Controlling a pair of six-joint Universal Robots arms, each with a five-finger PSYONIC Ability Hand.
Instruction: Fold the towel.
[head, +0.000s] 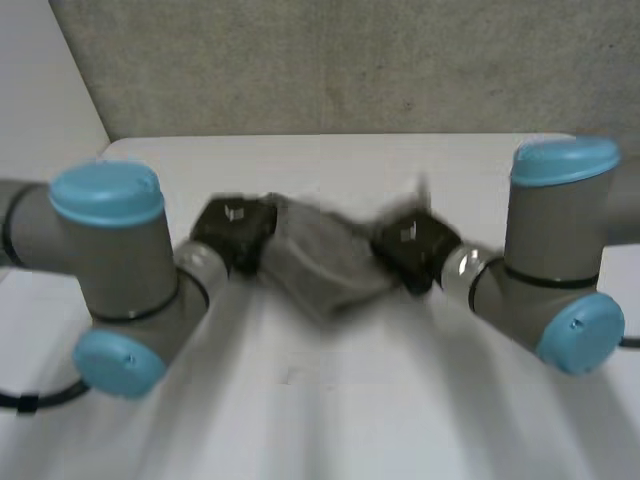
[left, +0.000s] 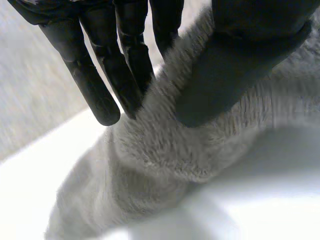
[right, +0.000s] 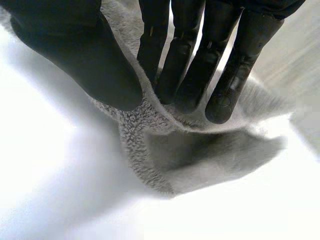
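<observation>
**Head view.** The grey towel (head: 320, 265) is held in the air over the middle of the white table (head: 350, 420). It spans the gap between the two hands. The left hand (head: 235, 230) is at the towel's left end and touches it. The right hand (head: 415, 245) is at the towel's right end and also touches it. The left arm (head: 110, 260) reaches the towel from the left and the right arm (head: 560, 250) from the right. A grey wall (head: 350, 60) stands beyond the towel, past the table's far edge. Finger state cannot be read in this view.

**Left wrist view.** The left hand (left: 82, 75) has hold of the towel (left: 165, 165). Its fingers (left: 122, 75) are straight and lie against one face of the cloth. The thumb (left: 225, 80) presses the opposite face, so a thick fold is pinched between them. Below the pinch the towel hangs loose above the table (left: 250, 210).

**Right wrist view.** The right hand (right: 85, 60) likewise grasps the towel (right: 200, 150). The thumb is on one side of the towel's edge. The fingers (right: 187, 65), nearly straight, are on the other side, and the hem is nipped between them. The cloth curls down from this pinch and hangs clear of the table (right: 60, 190).
</observation>
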